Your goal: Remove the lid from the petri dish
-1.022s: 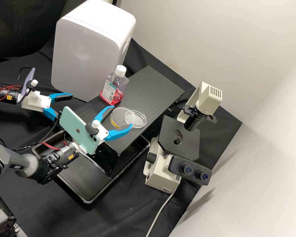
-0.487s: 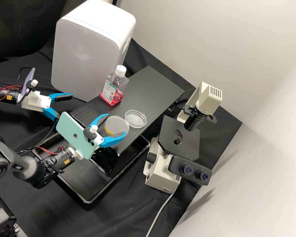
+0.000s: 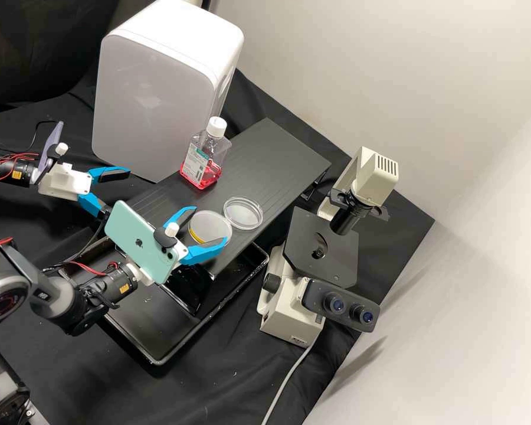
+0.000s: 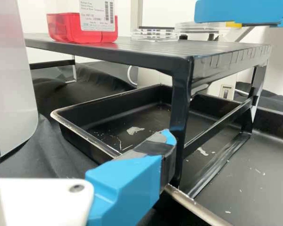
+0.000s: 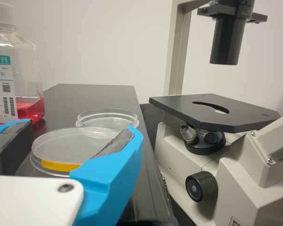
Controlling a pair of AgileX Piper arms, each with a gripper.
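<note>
A clear petri dish point(image 3: 209, 225) point(image 5: 78, 148) lid with a yellow band is over the black shelf point(image 3: 271, 156), near its front end. My right gripper point(image 3: 205, 227) point(image 5: 68, 146) has its blue fingers against both sides of the lid, shut on it. The clear open dish lies flat on the shelf just beyond the lid, apart from it. My left gripper point(image 3: 102, 188) hangs open to the left of the shelf, holding nothing. One of its fingers point(image 4: 132, 172) shows in front of the shelf's leg. The dish point(image 4: 154, 33) also shows in the left wrist view, on the shelf.
A culture flask point(image 3: 204, 154) with red liquid stands farther back on the shelf. A large white box point(image 3: 165, 82) stands behind it. A black tray point(image 3: 153, 330) point(image 4: 75, 127) lies under the shelf. A microscope point(image 3: 330, 260) point(image 5: 217, 113) stands close on the right.
My right gripper moved down with the lid. The dish still lies flat. The left arm kept still.
</note>
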